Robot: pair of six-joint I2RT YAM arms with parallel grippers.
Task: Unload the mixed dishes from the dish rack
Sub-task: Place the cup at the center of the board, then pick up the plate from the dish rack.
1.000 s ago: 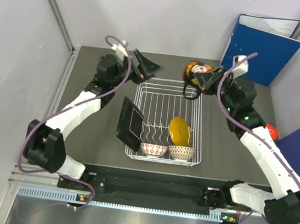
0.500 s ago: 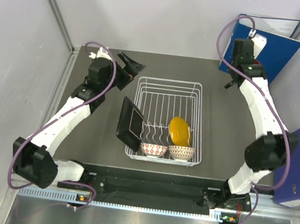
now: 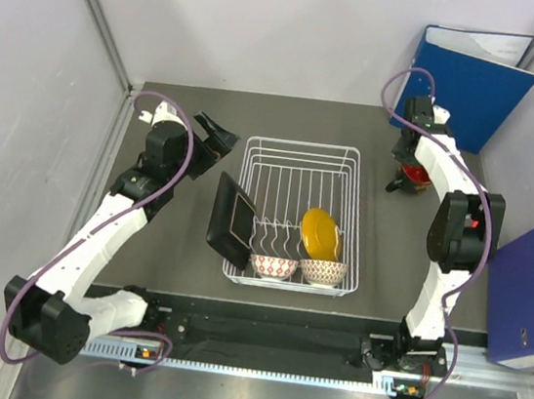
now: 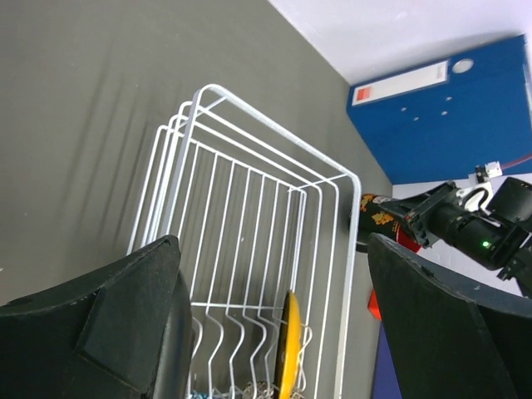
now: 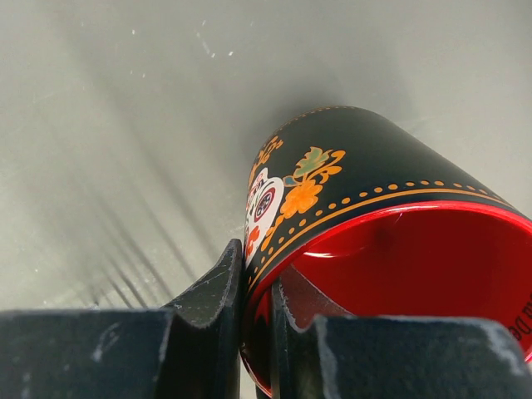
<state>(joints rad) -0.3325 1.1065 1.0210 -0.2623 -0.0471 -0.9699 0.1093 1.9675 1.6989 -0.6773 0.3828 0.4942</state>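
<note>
Mixed dishes sit mostly in the dish rack [image 3: 302, 144], a white wire basket on a dark grey table [image 3: 172, 246]. One of them, a mug [image 5: 357, 183], is outside the rack in the right claw [image 5: 256, 274]. The mug is black outside with orange flowers and a painted skull, and glossy red inside. The right claw is clamped on its rim, one finger inside the cup and one against the outer wall, and the mug's mouth is tipped back toward the wrist camera. Whether the mug touches the table cannot be told. The rack lies to this claw's left, a little apart, and a blue binder [image 3: 469, 83] stands upright beyond the claw against the back wall. The left claw [image 3: 223, 141] hovers beside the rack's far left corner, its fingers spread wide and holding nothing. Ahead of this claw the rack stretches away. A round yellow plate [image 3: 320, 234] stands on edge among the curved prongs. Past it, two small patterned bowls [image 3: 273, 266] sit side by side at the end farthest from the claw. A black square plate [image 3: 230, 219] stands tilted on edge at the rack's left wall, between the left claw and the arm bases.
</note>
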